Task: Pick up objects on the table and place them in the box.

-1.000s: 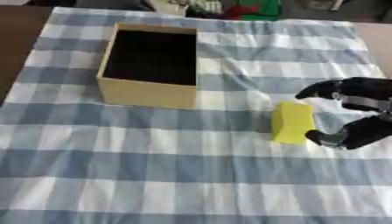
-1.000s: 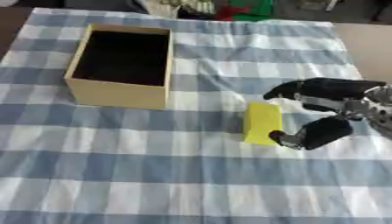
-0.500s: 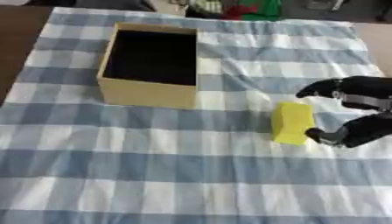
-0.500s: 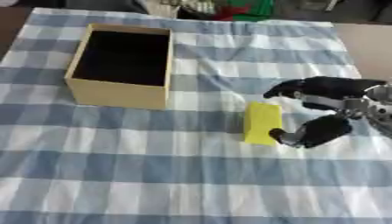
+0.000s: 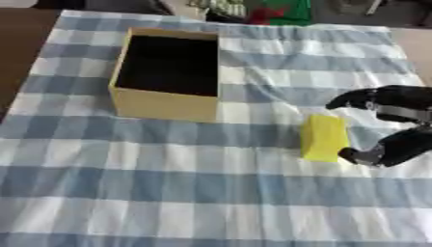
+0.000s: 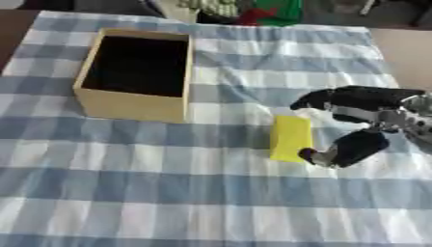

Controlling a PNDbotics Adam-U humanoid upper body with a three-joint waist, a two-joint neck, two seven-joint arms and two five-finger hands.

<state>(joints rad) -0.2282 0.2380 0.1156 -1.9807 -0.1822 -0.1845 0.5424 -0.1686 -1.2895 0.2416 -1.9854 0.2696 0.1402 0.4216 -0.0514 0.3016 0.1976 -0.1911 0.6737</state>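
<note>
- Right hand (image 6: 363,118), black with silver joints, comes in from the right edge and sits just right of the yellow rectangular block (image 6: 290,138).
- Hand state: spread, curved like a claw. Fingers (image 6: 317,100) reach over above the block's far end; thumb (image 6: 325,157) is at the block's near right corner, touching or almost touching it. Can't tell if the fingers touch the block. Nothing is pinched or enclosed.
- The block lies flat on the blue-and-white checked tablecloth (image 5: 168,193), long axis running away from the camera, right of centre.
- Open tan cardboard box (image 5: 165,103) with a dark inside stands upright on the cloth, up and to the left of the block, well apart from it. Nothing visible inside.
- Brown tabletop (image 5: 21,34) shows past the cloth's left edge.
- Green and red clutter (image 5: 278,10) at the far edge, beyond the cloth; can't make out what it is.
- Left hand shows in neither view.
</note>
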